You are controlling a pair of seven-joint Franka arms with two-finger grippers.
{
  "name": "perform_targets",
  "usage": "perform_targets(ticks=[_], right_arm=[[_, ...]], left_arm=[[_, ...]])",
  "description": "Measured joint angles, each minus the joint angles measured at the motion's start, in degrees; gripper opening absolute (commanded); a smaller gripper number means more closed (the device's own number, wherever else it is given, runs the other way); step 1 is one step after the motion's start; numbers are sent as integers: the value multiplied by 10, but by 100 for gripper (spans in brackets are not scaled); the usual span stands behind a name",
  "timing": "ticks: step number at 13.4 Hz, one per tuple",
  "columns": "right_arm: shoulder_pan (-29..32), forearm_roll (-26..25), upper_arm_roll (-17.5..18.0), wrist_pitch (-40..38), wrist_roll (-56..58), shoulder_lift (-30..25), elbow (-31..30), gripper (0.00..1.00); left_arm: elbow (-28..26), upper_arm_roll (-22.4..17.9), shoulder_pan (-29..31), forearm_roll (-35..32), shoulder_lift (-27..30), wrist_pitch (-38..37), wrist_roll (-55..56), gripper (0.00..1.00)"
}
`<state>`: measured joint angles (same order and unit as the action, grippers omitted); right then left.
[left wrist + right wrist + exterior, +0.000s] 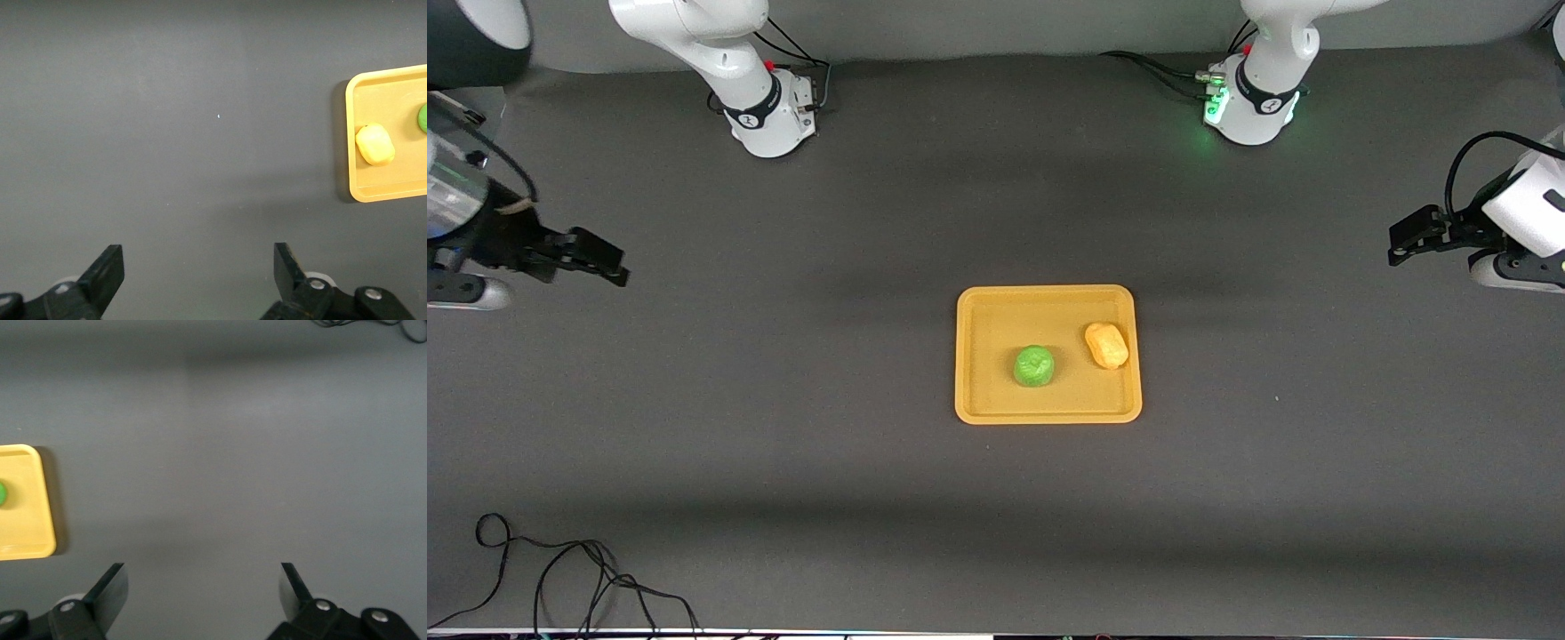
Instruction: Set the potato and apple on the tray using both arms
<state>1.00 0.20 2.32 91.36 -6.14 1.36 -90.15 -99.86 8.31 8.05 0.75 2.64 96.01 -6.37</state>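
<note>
The yellow-orange tray lies in the middle of the table. The green apple sits in the tray near its middle. The yellow-tan potato lies in the tray beside the apple, toward the left arm's end. The tray, potato and apple also show in the left wrist view. The right wrist view shows a corner of the tray and a sliver of the apple. My left gripper is open and empty over the bare table at the left arm's end. My right gripper is open and empty over the bare table at the right arm's end.
A black cable lies coiled on the table near the front edge at the right arm's end. It also shows in the right wrist view. The two arm bases stand along the table's back edge.
</note>
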Motion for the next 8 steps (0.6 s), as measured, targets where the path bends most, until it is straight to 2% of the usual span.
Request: perform_targets(ticks=[2, 8], right_arm=[[30, 0, -1, 2, 32, 0, -2, 100], [32, 0, -17, -3, 43, -2, -5, 100]], left_arm=[[0, 0, 0, 0, 0, 0, 0, 100], [0, 0, 0, 0, 0, 0, -1, 100]])
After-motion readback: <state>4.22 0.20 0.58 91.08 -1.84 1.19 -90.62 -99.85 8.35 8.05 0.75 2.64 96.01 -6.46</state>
